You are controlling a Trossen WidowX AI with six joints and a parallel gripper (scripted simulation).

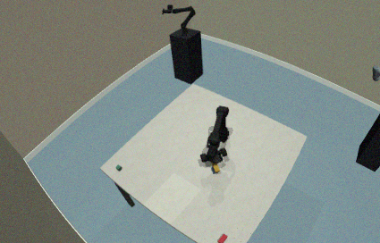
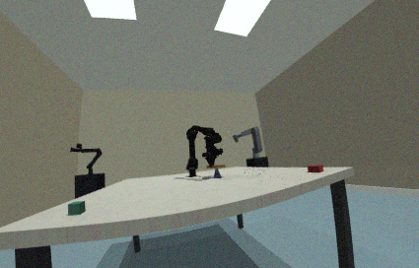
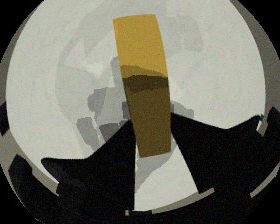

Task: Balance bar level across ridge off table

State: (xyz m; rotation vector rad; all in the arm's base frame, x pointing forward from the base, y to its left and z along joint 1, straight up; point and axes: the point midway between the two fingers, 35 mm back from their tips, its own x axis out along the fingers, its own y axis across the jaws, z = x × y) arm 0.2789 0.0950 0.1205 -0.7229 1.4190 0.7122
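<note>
The gripper (image 2: 214, 165) is clamped on the bar (image 3: 145, 90), its jaws closed against the bar's sides, and holds it in the air over the bench (image 2: 178, 197) instead of resting it on anything. The exterior view shows why: the bar hangs just above the ridge (image 2: 217, 172), a small dark blue wedge with its point up, so the arm seems to be lining the bar's middle over that peak before lowering. Releasing now would likely drop it unevenly, so keeping the grip makes sense.

From the wrist view the bar is a flat, mustard-yellow slab running away from the camera, bright at its far end and shaded where it passes between the dark fingers. The ridge itself cannot be seen there. From above, only a small yellow patch shows below the gripper.
</note>
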